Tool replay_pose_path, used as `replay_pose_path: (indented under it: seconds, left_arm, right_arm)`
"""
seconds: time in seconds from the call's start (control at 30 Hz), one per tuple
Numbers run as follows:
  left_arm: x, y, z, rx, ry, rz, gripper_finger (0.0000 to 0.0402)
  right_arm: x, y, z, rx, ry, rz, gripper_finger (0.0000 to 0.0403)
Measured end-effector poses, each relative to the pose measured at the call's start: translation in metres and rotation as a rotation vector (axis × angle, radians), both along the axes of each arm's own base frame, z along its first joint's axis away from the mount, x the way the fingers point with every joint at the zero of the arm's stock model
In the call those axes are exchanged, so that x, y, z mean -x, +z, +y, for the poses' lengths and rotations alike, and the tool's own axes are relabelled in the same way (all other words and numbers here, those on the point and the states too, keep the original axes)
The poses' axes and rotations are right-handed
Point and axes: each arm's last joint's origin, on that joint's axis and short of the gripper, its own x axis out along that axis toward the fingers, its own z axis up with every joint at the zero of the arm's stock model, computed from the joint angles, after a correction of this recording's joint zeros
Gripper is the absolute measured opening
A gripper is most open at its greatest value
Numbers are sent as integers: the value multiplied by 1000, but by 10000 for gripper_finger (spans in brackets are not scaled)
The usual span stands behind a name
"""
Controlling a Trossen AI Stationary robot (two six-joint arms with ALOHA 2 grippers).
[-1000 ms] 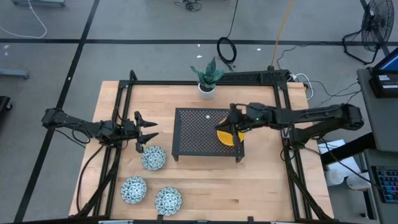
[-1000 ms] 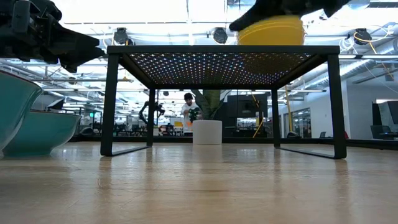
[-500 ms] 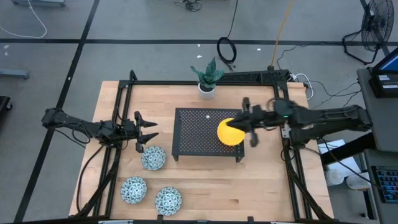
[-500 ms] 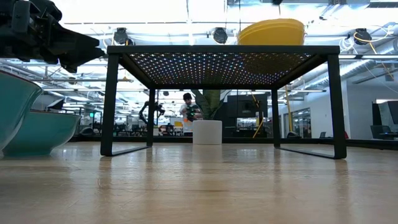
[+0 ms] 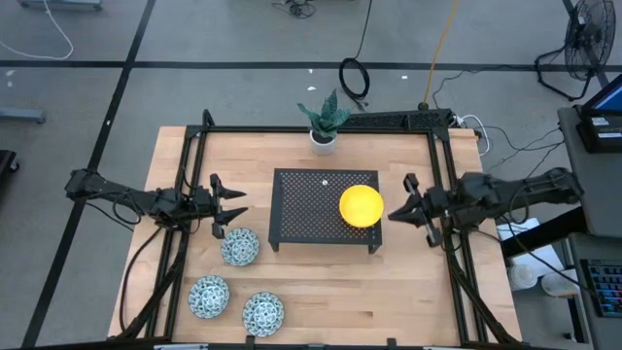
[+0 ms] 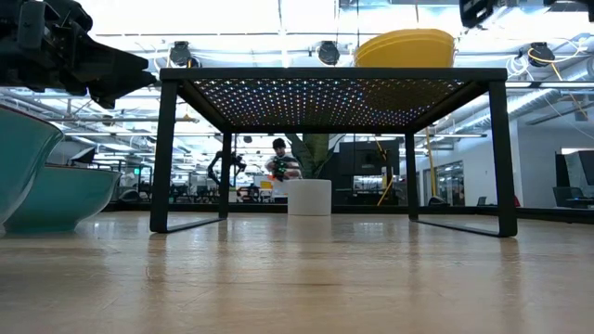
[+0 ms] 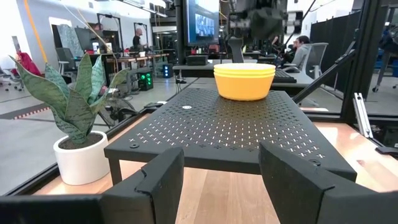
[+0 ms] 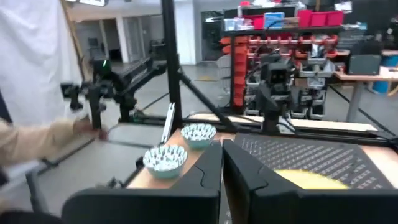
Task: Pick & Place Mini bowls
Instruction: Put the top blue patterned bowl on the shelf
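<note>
From above, the yellow bowls (image 5: 361,205) sit stacked on the black rack (image 5: 306,199), near its right edge, open side up. The right gripper (image 5: 413,207), just beside the rack, is shut and empty. The left gripper (image 5: 230,205) is open, above a patterned bowl (image 5: 239,246).

From table height, the stack stands straight. A bump could knock it off.

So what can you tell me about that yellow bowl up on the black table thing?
The yellow bowl is plain, bright and round, upright with its opening up. In the left wrist view it looks like a nested stack, with rim lines near its top. It sits on the perforated black metal stand, near the edge closest to the right gripper, which is beside the stand and not touching it.
</note>
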Motion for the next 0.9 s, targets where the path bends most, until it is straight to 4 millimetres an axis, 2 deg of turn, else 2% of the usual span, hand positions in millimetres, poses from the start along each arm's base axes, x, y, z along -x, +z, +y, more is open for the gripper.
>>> replay_pose_path:
  seconds: [0.07,0.27,0.5,0.73,0.9]
  left_arm:
    - [0,0,0,0,0,0,212]
    - [0,0,0,0,0,0,212]
    - [1,6,0,19,0,-63,212]
    - [2,12,1,133,-8,-142,212]
    - [2,12,1,200,-13,-149,212]
  right_arm:
    - [1,-13,2,50,15,-18,1]
    - [2,-36,4,145,20,-129,2]
    - [5,-45,3,223,-10,-228,1]
    - [4,-44,-5,293,-302,-204,1]
    - [5,-40,-9,344,-445,-223,1]
